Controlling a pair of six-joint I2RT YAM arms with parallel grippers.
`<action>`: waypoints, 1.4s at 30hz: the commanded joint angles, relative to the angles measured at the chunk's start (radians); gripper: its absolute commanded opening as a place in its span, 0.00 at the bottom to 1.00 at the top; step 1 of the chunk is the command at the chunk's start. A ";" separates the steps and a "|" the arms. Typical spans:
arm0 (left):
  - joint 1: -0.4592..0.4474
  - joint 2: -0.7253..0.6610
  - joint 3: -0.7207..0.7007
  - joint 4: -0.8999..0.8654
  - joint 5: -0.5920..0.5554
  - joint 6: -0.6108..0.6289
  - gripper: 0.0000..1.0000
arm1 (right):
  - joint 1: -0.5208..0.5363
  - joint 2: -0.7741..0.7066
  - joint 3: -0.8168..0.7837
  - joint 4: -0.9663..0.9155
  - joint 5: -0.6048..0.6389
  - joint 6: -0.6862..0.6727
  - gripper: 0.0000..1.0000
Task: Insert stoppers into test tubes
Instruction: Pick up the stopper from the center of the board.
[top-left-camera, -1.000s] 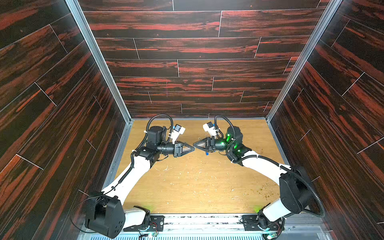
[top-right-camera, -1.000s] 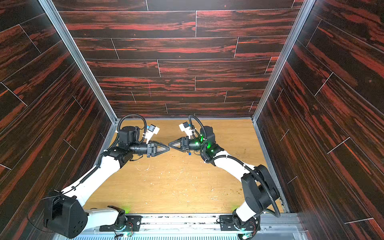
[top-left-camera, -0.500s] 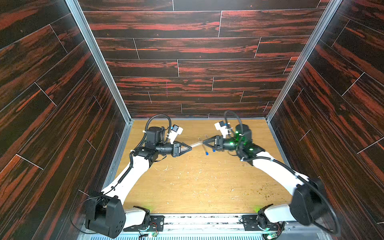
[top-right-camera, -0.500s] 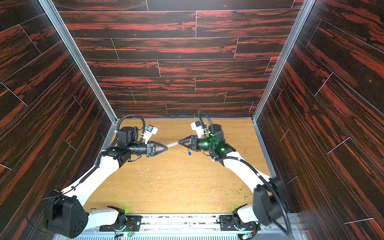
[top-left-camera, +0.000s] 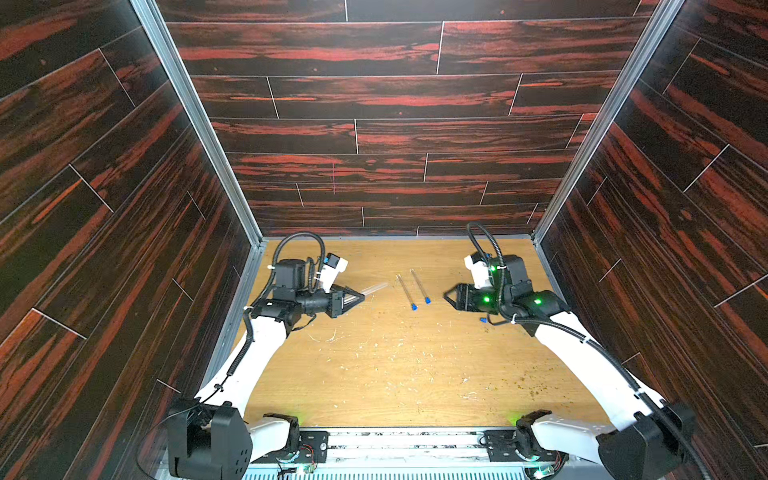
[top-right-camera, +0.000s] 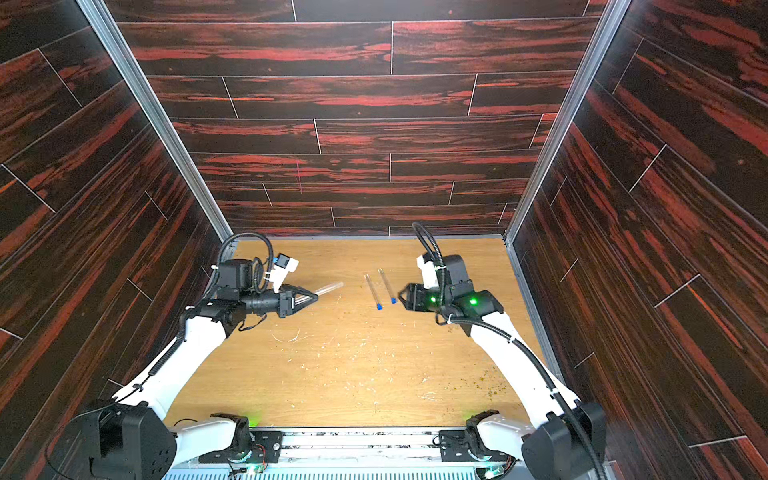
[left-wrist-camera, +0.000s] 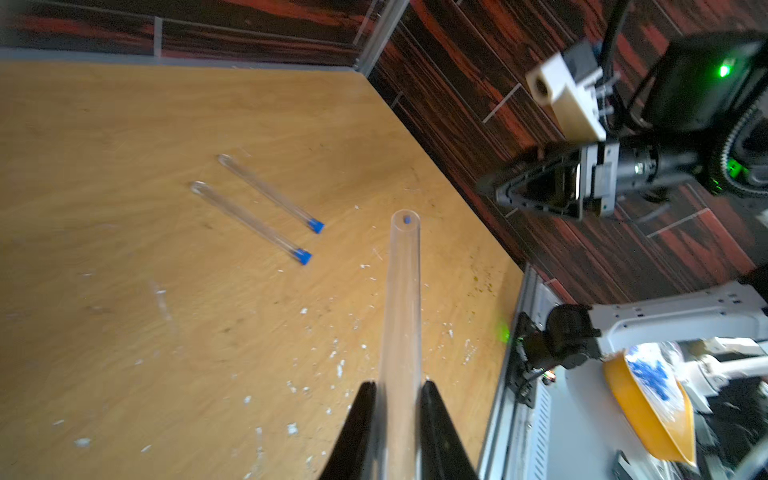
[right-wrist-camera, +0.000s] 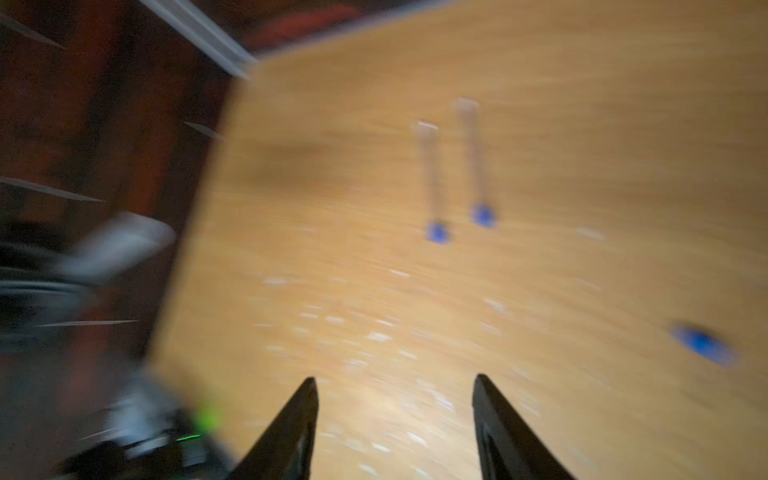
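Two tubes (top-left-camera: 405, 291) lie capped mid-frame. Left gripper (top-left-camera: 361, 296) pinches third tube (top-left-camera: 375, 288); right gripper (right-wrist-camera: 395, 379) spread, empty. Loose stopper (top-left-camera: 483, 320) right of centre, near it: tiny, could skid when pinched.

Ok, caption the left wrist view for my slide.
Left hand grips an open tube; two stoppered tubes lie on the table beyond.

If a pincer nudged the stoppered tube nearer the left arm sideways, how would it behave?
Probably rolls: the tube is round, slim and lies flat on the table. It looks rigid and light. Its blue stopper seems barely wider, so little would stop it.
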 joint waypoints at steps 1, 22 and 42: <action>0.018 -0.027 -0.018 -0.006 -0.004 0.055 0.09 | -0.024 -0.023 0.019 -0.171 0.185 -0.136 0.62; 0.028 -0.032 -0.008 -0.020 -0.001 0.048 0.08 | -0.173 0.309 0.104 -0.348 0.282 -0.292 0.63; 0.040 -0.043 -0.011 -0.021 -0.005 0.037 0.09 | -0.207 0.694 0.329 -0.362 0.268 -0.353 0.56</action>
